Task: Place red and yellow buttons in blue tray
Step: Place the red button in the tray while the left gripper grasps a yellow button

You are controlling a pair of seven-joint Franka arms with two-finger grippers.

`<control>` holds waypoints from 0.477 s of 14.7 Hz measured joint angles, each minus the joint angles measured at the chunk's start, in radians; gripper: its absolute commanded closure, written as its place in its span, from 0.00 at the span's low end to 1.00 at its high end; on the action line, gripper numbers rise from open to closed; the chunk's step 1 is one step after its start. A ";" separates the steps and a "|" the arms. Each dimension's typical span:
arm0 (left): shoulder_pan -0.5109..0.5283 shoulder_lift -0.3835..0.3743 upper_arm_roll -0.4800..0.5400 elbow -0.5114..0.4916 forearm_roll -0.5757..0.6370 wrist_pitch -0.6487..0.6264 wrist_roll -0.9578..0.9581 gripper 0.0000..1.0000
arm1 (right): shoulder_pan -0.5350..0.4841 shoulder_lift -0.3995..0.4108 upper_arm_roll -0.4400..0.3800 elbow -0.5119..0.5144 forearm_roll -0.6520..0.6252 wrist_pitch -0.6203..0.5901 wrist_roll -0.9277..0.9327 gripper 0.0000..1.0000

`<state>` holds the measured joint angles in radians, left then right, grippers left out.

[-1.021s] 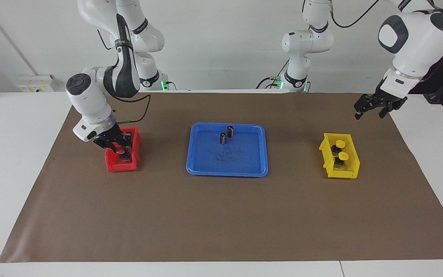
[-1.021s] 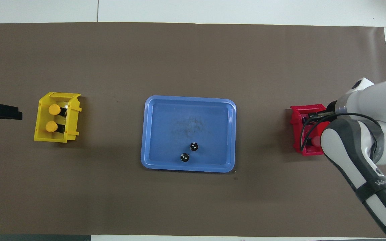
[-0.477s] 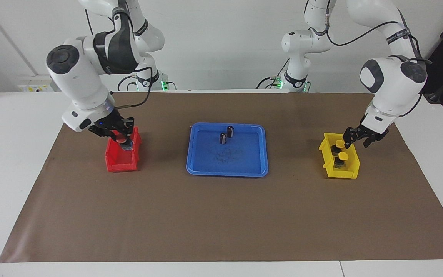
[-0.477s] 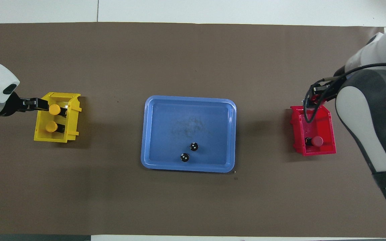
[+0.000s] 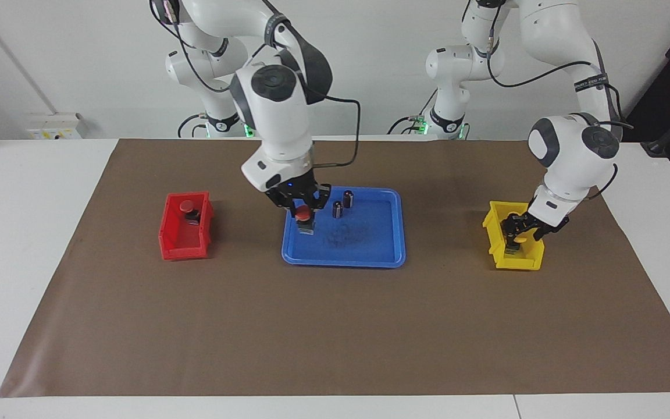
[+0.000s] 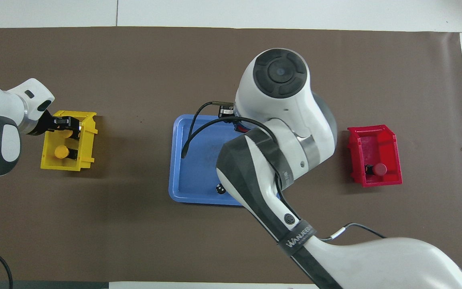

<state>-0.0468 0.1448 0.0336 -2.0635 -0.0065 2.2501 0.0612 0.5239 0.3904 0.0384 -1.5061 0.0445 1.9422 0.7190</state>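
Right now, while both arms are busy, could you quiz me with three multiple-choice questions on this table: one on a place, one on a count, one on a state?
1. Where is the left claw?
A. at the small yellow plastic bin
B. over bare brown mat
C. raised up by the wall

2. How many red-capped push-buttons lie in the small red plastic bin?
A. none
B. one
C. three

3. What state is the right claw in?
A. open and empty
B. shut on a red-capped push-button over the flat blue plastic tray
C. shut on a dark cylinder

Answers: 1 A, the claw is down at that bin; 2 B, a single red cap shows inside; 3 B, the button sits between its fingertips above the tray.
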 measured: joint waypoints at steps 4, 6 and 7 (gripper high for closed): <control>-0.002 0.000 0.000 -0.009 0.000 0.003 0.000 0.80 | 0.035 0.077 -0.002 -0.019 -0.005 0.076 0.034 0.83; -0.001 0.000 0.001 -0.009 0.000 0.002 0.000 0.91 | 0.042 0.084 -0.003 -0.056 -0.005 0.124 0.037 0.79; -0.001 0.000 0.001 -0.009 0.000 0.002 0.000 0.93 | 0.044 0.084 -0.003 -0.069 -0.005 0.133 0.037 0.76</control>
<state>-0.0480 0.1446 0.0350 -2.0729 -0.0065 2.2521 0.0607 0.5681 0.4741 0.0354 -1.5754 0.0393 2.0752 0.7559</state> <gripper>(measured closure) 0.581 0.586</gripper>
